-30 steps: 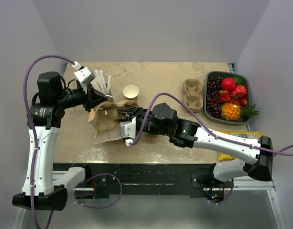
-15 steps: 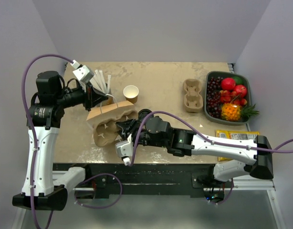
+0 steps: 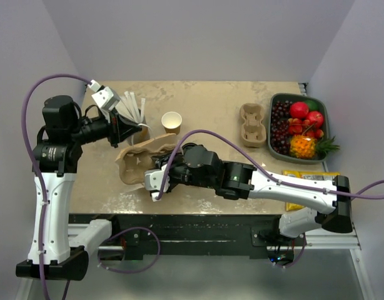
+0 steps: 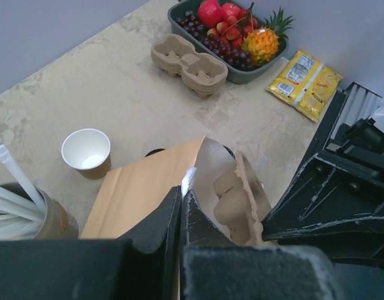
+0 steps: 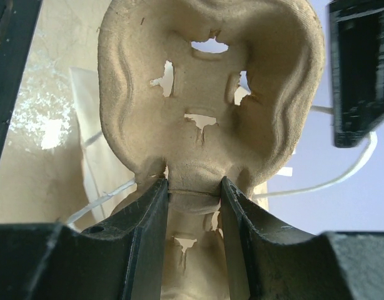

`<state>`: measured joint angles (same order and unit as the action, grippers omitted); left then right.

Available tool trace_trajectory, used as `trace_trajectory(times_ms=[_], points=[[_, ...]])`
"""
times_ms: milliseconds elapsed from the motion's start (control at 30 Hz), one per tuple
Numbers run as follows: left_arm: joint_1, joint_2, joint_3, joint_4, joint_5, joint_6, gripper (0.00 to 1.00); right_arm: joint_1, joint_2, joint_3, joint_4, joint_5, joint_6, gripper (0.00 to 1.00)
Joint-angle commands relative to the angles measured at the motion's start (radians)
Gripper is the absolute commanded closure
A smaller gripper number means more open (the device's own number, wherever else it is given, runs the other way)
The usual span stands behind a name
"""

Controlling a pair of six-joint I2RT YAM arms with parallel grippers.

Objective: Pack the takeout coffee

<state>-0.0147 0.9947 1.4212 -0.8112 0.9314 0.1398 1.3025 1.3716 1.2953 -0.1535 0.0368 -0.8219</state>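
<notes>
Pinching brown paper bag (image 4: 136, 187) handle: left fingers (image 4: 159, 228), fully closed | right wrist view alone: right fingers (image 5: 145, 237) half-spread, clamping beige moulded-pulp cup carrier (image 5: 198, 87) at waist | left wrist: carrier inside bag

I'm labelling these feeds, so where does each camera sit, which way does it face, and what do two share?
Top: above and behind the arms, looking down on the table; both arms show.
Left wrist: on the left gripper, past its fingers pinching the paper bag's handle, toward the fruit tray.
Right wrist: on the right gripper, past its fingers onto the cup carrier they grip.
All three show that carrier.
</notes>
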Motion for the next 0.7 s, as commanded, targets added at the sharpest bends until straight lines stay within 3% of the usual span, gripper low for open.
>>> trace_trajectory(times_ms=[0,400,667], points=[[-0.002,-0.018,0.007,0.063,0.047,-0.057,1.00,0.006,0.035,0.061,-0.069,0.031,0.012,0.92],[-0.002,-0.047,-0.047,0.047,0.052,-0.033,1.00,0.006,0.050,0.055,-0.112,0.063,-0.155,0.97],[-0.002,-0.050,-0.077,0.049,0.053,-0.023,1.00,0.006,-0.006,0.016,-0.087,-0.089,-0.276,0.96]])
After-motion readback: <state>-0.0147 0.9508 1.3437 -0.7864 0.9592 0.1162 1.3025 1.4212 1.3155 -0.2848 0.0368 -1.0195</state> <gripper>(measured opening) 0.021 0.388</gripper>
